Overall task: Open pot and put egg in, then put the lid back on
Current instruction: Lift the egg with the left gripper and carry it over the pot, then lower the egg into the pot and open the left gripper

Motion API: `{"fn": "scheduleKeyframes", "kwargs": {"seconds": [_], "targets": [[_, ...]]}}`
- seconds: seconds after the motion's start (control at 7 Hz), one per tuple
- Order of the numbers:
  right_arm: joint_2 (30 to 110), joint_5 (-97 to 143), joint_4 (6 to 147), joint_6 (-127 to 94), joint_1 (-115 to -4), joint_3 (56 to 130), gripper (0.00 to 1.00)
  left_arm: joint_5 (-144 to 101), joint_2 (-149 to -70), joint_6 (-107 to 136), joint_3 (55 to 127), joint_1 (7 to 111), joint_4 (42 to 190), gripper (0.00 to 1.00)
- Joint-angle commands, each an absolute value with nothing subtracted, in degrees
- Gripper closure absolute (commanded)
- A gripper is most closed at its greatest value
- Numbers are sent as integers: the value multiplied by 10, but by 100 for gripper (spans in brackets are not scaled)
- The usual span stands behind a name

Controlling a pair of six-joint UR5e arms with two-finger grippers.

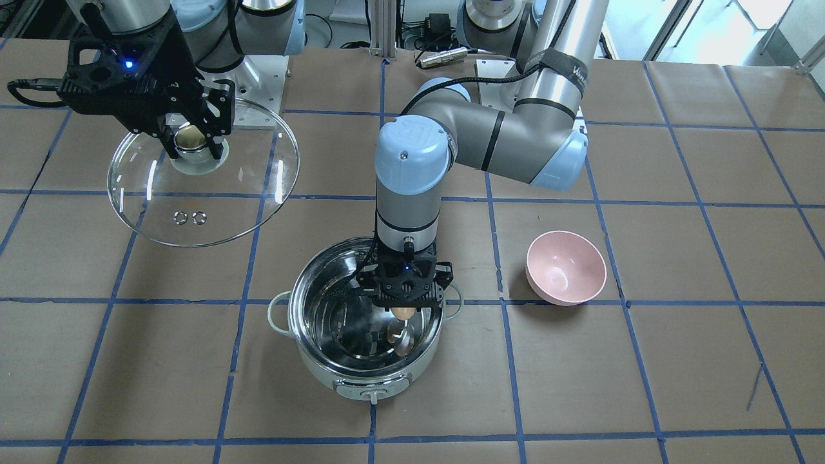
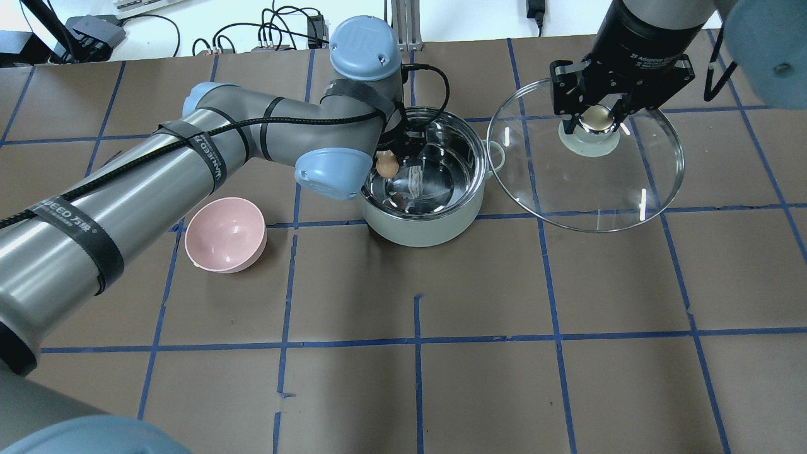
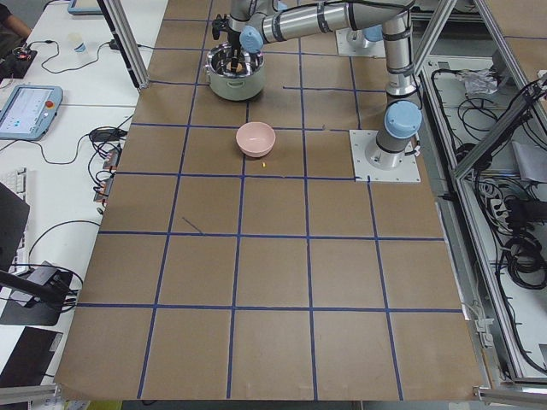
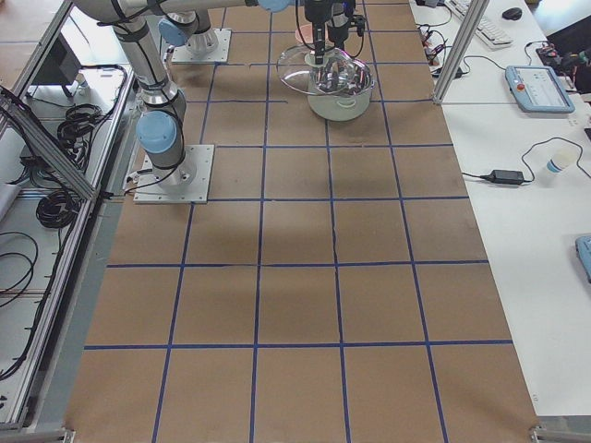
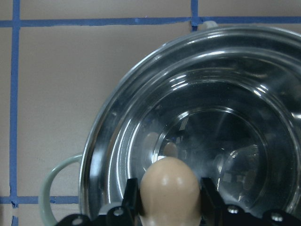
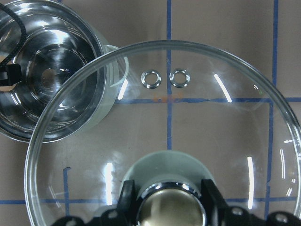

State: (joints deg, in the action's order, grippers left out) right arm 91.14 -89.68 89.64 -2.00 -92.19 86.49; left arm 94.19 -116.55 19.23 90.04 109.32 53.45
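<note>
Pot (image 1: pixel 325 316) on brown-papered table (image 1: pixel 644 361) (blue grid (image 1: pixel 677 301))

Brown tabletop (image 1: pixel 644 386) gridded with blue tape (image 1: pixel 644 301). Pale grey-green pot (image 2: pixel 419 230), shiny steel inside. Tan-brown egg (image 5: pixel 169 188). Clear glass lid (image 1: pixel 193 219) with pale base and cream-gold knob (image 1: pixel 190 137). Plain pink bowl (image 1: pixel 566 267). Black fingers (image 5: pixel 132 195).

Brown blue-gridded table (image 1: pixel 644 361), white desk (image 4: pixel 554 305).

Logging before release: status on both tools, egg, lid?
Left tool shut on egg, over the open pot. Right tool shut on lid by its knob, beside pot. Nothing visible inside pot; pink bowl sits apart.
</note>
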Motion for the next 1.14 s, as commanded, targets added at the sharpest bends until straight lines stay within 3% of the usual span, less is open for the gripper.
{"fn": "scheduleKeyframes", "kwargs": {"seconds": [0.0,0.14,0.43,0.57,1.0], "targets": [[911,-897,896,-19,-922,865,98,945,-1174,192,909,1093,520,62],[911,-897,896,-20,-922,865,98,946,-1172,192,911,1093,519,24],[911,-897,896,-20,-922,865,98,947,-1158,191,904,1093,522,16],[911,-897,896,-20,-922,866,98,952,-1140,186,896,1084,526,7],[911,-896,896,-20,-922,865,98,925,-1039,107,890,972,662,6]]}}
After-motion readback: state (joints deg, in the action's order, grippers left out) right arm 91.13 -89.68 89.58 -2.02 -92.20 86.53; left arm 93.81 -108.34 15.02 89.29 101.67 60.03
